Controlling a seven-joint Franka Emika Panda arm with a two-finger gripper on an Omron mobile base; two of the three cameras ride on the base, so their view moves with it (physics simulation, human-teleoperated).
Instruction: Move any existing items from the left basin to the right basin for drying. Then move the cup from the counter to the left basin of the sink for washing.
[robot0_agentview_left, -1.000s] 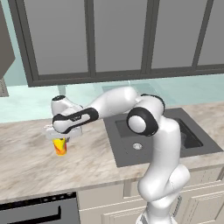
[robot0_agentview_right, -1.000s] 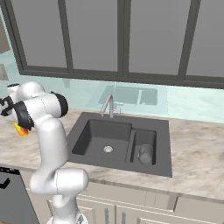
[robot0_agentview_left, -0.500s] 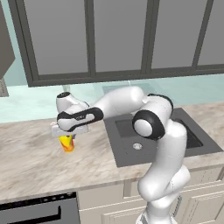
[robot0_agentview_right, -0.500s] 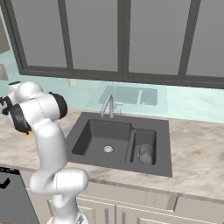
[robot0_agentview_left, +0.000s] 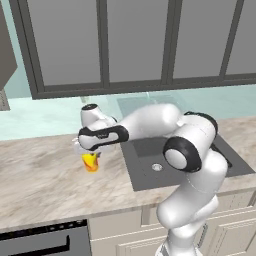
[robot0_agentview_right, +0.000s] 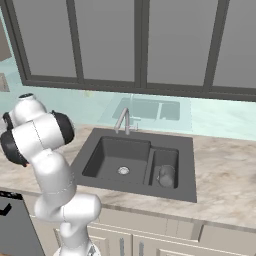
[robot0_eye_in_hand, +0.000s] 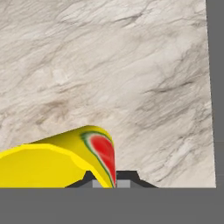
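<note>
— over the desk (robot0_agentview_left: 45, 180), left of the sink (robot0_agentview_right: 137, 162), what does the claw (robot0_agentview_left: 86, 152) do?
— it is clenched on the yellow cup (robot0_agentview_left: 90, 161) and holds it above the marble.
— and the grey cylinder (robot0_agentview_right: 166, 175)?
— it stands in the narrow right basin (robot0_agentview_right: 165, 167).

One yellow cup (robot0_agentview_left: 90, 162) with red-orange patches. One small dark grey cylinder (robot0_agentview_right: 166, 175), in the narrower basin (robot0_agentview_right: 164, 165). One two-basin dark grey sink (robot0_agentview_right: 185, 170), with one silver faucet (robot0_agentview_right: 122, 120) and one round drain (robot0_agentview_right: 123, 170).
</note>
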